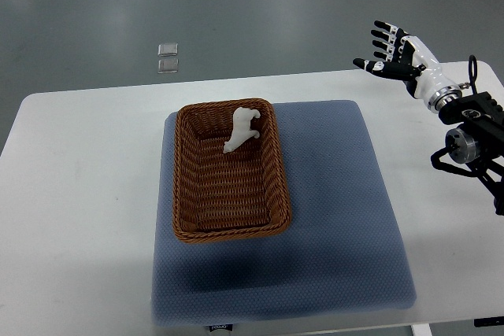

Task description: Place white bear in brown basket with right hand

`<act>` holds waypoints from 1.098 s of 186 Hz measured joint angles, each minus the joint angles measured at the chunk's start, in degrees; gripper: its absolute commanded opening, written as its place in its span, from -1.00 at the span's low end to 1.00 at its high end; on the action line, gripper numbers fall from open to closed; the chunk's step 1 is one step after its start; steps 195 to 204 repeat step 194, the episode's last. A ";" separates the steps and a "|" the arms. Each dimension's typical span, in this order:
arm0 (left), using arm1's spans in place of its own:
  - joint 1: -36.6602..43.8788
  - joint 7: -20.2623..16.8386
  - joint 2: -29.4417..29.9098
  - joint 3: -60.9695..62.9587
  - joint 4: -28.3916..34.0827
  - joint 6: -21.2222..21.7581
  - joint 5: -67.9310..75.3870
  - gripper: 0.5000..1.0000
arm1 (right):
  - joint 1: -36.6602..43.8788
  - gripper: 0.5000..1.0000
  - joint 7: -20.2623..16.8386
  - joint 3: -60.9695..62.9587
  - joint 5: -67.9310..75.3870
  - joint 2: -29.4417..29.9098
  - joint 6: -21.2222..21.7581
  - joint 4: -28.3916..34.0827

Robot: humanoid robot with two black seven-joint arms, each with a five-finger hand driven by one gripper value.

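Top view showed the white bear lying inside the brown basket on a blue mat covering the white table; right hand, fingers spread and empty, hovered right of the basket, grey floor beyond.

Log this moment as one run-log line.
stage: bear placed | white bear: inside brown basket, far end | right hand: open, empty, raised at table's far right | left hand: out of view

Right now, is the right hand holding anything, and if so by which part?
Nothing is held. The right hand is open and apart from the white bear, which lies inside the brown basket.
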 measured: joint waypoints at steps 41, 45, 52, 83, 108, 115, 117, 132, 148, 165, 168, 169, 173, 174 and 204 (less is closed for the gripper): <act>0.00 0.00 0.00 0.00 0.00 0.00 0.00 1.00 | -0.27 0.69 0.00 0.03 11.78 -0.21 0.35 -0.41; 0.00 0.00 0.00 0.00 0.00 0.00 0.00 1.00 | -0.33 0.69 0.00 0.03 12.54 -0.15 0.36 -0.42; 0.00 0.00 0.00 0.00 0.00 0.00 0.00 1.00 | -0.42 0.70 0.00 0.04 13.52 -0.06 0.38 -0.42; 0.00 0.00 0.00 0.00 0.00 0.00 0.00 1.00 | -0.91 0.70 0.14 0.06 16.31 0.35 0.40 -0.51; 0.00 0.00 0.00 0.01 0.00 0.00 0.00 1.00 | -1.46 0.70 0.26 0.01 16.44 0.70 0.41 -0.59; 0.00 0.00 0.00 0.00 0.00 0.00 0.00 1.00 | -1.59 0.70 0.35 -0.03 16.44 0.80 0.41 -0.61; 0.00 0.00 0.00 0.00 0.00 0.00 0.00 1.00 | -1.61 0.70 0.37 -0.03 16.44 0.82 0.41 -0.62; 0.00 0.00 0.00 0.01 0.00 0.00 0.00 1.00 | -1.70 0.70 0.50 -0.13 16.32 0.90 0.41 -0.77; 0.00 0.00 0.00 0.01 0.00 0.00 0.00 1.00 | -1.81 0.70 0.61 -0.39 15.98 0.93 0.39 -0.84; 0.00 0.00 0.00 0.01 0.00 0.00 0.00 1.00 | -2.08 0.70 0.68 -0.58 15.66 0.98 0.22 -0.86; 0.00 0.00 0.00 0.01 0.00 0.00 0.00 1.00 | -2.10 0.70 0.68 -0.61 15.64 0.99 0.20 -0.86; 0.00 0.00 0.00 0.01 0.00 0.00 0.00 1.00 | -2.11 0.70 0.68 -0.62 15.63 0.99 0.19 -0.86; 0.00 0.00 0.00 0.01 0.00 0.00 0.00 1.00 | -2.14 0.70 0.69 -0.65 15.61 1.01 0.18 -0.86; 0.00 0.00 0.00 0.01 0.00 0.00 0.00 1.00 | -2.15 0.70 0.69 -0.65 15.60 1.01 0.17 -0.86; 0.00 0.00 0.00 0.01 0.00 0.00 0.00 1.00 | -2.48 0.70 0.71 -0.74 15.52 1.02 0.17 -0.87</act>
